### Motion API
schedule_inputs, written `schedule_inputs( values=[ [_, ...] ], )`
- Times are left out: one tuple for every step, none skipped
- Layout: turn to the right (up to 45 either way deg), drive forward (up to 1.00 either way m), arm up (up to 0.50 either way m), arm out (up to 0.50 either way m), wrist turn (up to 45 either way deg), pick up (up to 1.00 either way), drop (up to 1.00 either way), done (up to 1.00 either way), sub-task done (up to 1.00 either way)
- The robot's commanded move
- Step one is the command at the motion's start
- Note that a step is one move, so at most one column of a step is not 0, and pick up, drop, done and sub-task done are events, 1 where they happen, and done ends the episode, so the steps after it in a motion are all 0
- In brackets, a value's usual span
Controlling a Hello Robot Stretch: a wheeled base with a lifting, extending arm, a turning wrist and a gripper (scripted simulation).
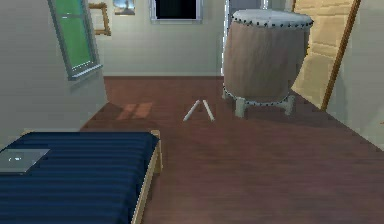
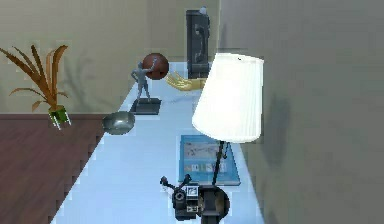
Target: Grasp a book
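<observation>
In the forward view, a bed (image 1: 90, 165) with a dark blue cover is near on the left and a big drum (image 1: 265, 55) stands far on the right. In the arm side view, a bowl (image 2: 118, 122) sits on the long table (image 2: 120, 170). The gripper (image 2: 180, 192) is at the near end. I cannot tell the state of its fingers, nor whether it holds anything. The blue book (image 2: 198, 158) lies flat just beyond it, by the foot of the lamp (image 2: 228, 97).
</observation>
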Motion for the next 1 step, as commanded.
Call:
schedule_inputs(
  values=[
    [0.0, 0.00, 0.10, 0.00, 0.0, 0.00, 0.00, 0.00, 0.00]
  ],
)
